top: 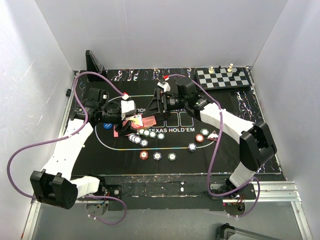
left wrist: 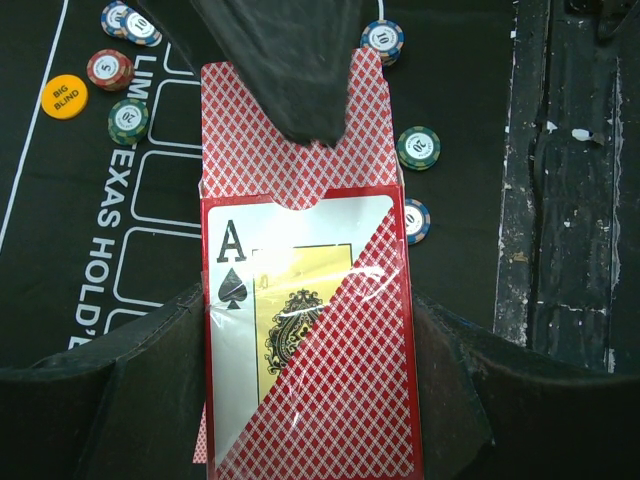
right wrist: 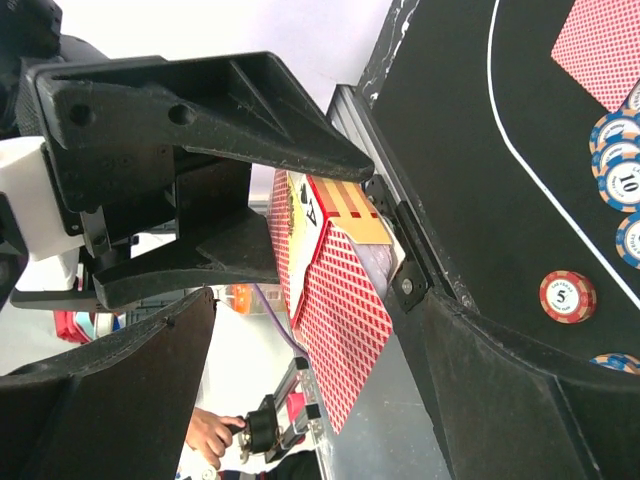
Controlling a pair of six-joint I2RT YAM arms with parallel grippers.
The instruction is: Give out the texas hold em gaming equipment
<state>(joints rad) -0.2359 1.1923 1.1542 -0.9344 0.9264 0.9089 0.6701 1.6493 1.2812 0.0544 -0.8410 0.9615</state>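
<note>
Glossy card box [left wrist: 310,340]; seemingly felt mat [left wrist: 60,180]

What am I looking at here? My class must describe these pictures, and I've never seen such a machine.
Two robot arms are bolted at a table's edge. One picture looks down from above; the others come from a camera on each wrist. On the black felt mat lie poker chips and a yellow big blind disc; a chessboard sits in the far right corner. The left gripper is shut on a red card box with cards sticking out. The right gripper is open near those cards.

Card box [left wrist: 330,380] between fingers [left wrist: 130,390], cards [left wrist: 235,160] protruding, perhaps pinched above
</note>
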